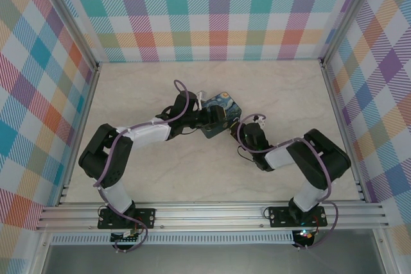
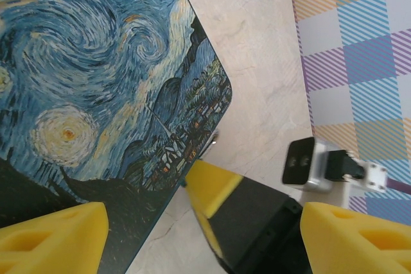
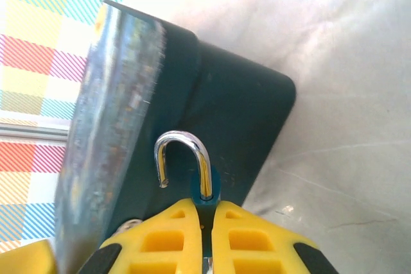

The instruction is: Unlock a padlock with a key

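Note:
My right gripper [image 3: 205,206] is shut on the small teal padlock [image 3: 209,187]. The padlock's chrome shackle [image 3: 183,138] stands swung open, its free end hanging clear on the left. Low in the slit between the right fingers shows a thin metal sliver [image 3: 205,265]; I cannot tell whether it is the key. My left gripper [image 2: 202,222] is open wide. One yellow finger [image 2: 51,235] lies over the painted tin box [image 2: 96,75], the other [image 2: 356,235] is off to the right. The right gripper's yellow-and-black fingertip [image 2: 215,187] pokes up between them at the box's corner.
The blue swirly tin box [image 1: 225,110] sits mid-table between the two arms, and its dark side wall [image 3: 237,113] is directly behind the padlock. Both grippers [image 1: 215,119] [image 1: 247,129] crowd around it. Checked walls ring the marble tabletop [image 1: 192,178], with open floor in front.

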